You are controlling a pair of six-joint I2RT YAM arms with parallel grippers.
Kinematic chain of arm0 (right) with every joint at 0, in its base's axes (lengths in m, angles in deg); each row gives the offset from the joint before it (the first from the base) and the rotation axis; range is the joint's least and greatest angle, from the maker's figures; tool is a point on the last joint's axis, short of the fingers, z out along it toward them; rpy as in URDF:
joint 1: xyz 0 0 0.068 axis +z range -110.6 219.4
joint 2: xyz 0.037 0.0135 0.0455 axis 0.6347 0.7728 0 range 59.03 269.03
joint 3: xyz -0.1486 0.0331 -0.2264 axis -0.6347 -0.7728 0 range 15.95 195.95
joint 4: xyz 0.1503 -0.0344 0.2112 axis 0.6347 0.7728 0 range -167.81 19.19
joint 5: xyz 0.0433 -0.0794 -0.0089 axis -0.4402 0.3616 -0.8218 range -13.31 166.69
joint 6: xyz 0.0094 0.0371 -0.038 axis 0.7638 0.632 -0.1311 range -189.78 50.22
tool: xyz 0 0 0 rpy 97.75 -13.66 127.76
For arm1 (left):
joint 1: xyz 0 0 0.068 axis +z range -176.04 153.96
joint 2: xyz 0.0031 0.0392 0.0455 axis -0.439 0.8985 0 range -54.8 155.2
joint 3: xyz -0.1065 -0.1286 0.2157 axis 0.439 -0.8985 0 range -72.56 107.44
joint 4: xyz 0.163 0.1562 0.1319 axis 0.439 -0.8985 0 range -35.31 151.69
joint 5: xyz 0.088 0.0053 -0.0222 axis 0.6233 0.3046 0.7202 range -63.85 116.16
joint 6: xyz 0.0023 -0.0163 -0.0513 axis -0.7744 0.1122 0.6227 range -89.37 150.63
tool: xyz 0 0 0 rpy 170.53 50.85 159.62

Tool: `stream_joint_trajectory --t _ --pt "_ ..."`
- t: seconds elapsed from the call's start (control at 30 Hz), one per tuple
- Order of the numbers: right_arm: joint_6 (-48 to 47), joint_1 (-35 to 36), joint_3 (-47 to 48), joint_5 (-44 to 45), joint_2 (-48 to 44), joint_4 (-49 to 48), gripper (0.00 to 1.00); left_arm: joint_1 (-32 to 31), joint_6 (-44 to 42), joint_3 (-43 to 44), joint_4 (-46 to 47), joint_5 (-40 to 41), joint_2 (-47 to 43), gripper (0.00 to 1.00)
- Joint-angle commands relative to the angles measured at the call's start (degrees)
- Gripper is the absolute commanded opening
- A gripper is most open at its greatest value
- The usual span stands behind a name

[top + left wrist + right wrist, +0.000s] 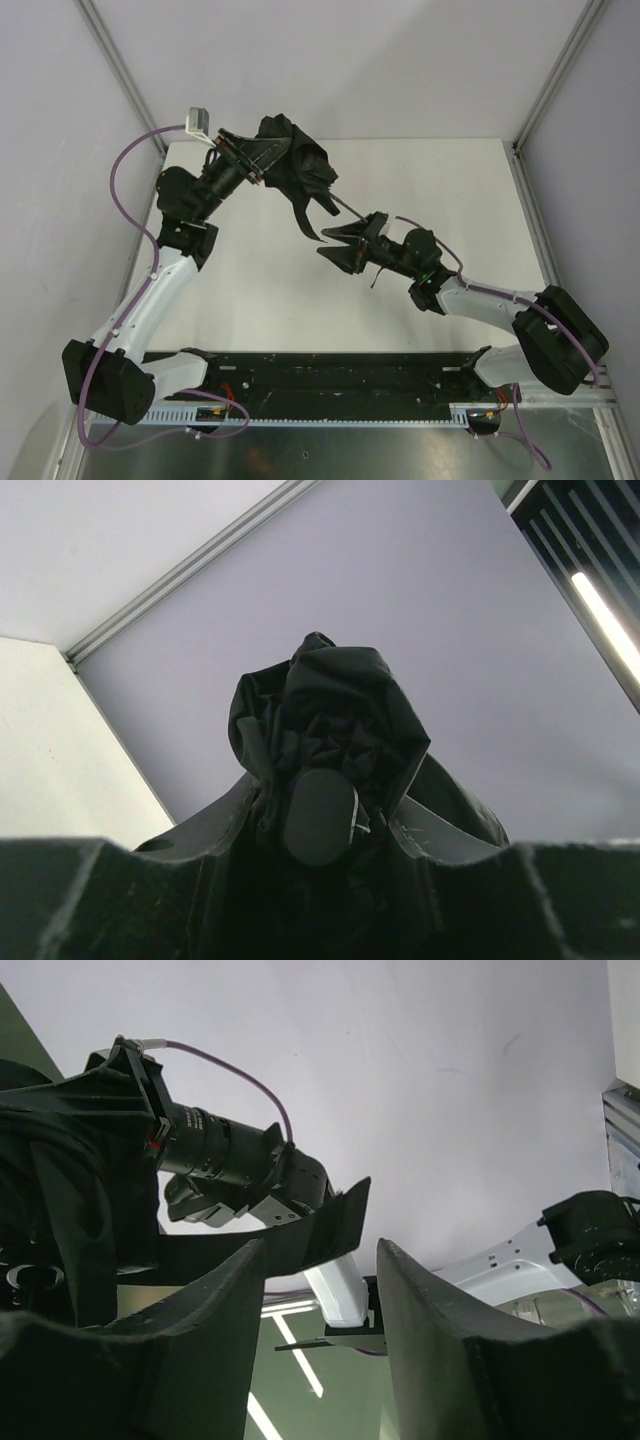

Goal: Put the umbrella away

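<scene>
The umbrella (pixel 297 160) is a crumpled black fabric bundle held up in the air over the back of the table. My left gripper (pixel 263 156) is shut on it. In the left wrist view the fabric (pixel 330 705) bulges between the two fingers around an oval black cap (pixel 320 816). A black closure tab (pixel 306 215) hangs down from the bundle toward my right gripper (pixel 336 250). In the right wrist view that tab (pixel 300 1238) crosses the tip of the left finger (pixel 215 1320) and ends in the gap. My right gripper (pixel 322 1252) stands open there, its jaws apart.
The white tabletop (pixel 260 290) lies below both arms. Aluminium frame posts (pixel 118 70) stand at the back corners. A black rail (pixel 330 375) runs along the near edge. A purple cable (pixel 125 165) loops off the left arm.
</scene>
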Motion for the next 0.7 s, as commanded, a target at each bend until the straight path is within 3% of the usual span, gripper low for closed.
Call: stream_joint_trajectory --t 0.0,0.47,0.67 --pt "16.9 0.6 -0.1 2.1 1.5 -5.7 0.5 0.4 2.0 2.6 6.1 -0.4 -1.0 0.0" --pt "18.6 2.3 0.2 4.7 3.6 -10.3 0.43 0.3 2.6 1.8 6.6 -0.8 -1.5 0.0" --pt "18.7 2.8 0.5 6.2 5.0 -12.9 0.21 0.3 3.1 1.4 6.7 -0.9 -2.0 0.0"
